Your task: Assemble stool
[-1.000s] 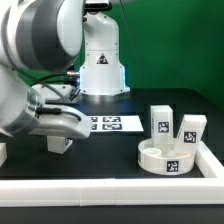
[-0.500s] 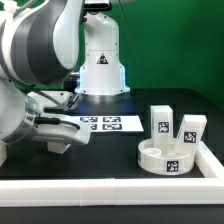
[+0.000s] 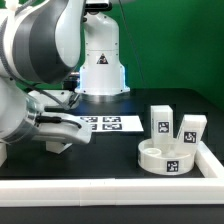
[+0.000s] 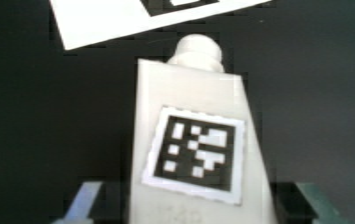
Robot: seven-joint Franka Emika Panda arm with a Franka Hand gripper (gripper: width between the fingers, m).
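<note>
Stool leg (image 4: pixel 188 125) sits between the fingers (image 4: pixel 92 200), beside the marker board (image 4: pixel 129 20); clamped. Arm (image 3: pixel 40 50) nudged over, now steady, and grasp is done. Two legs on seat (image 3: pixel 167 158) already

One seat (image 3: pixel 166 160), one marker board (image 3: pixel 108 123), probably three legs (image 3: pixel 160 120) (image 3: pixel 190 128) (image 4: pixel 195 120), at least two border rails (image 3: pixel 110 186) (image 3: pixel 212 160).

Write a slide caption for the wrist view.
Gripper holding a tagged white stool leg lying on the black table, its peg end pointing toward the marker board.
</note>
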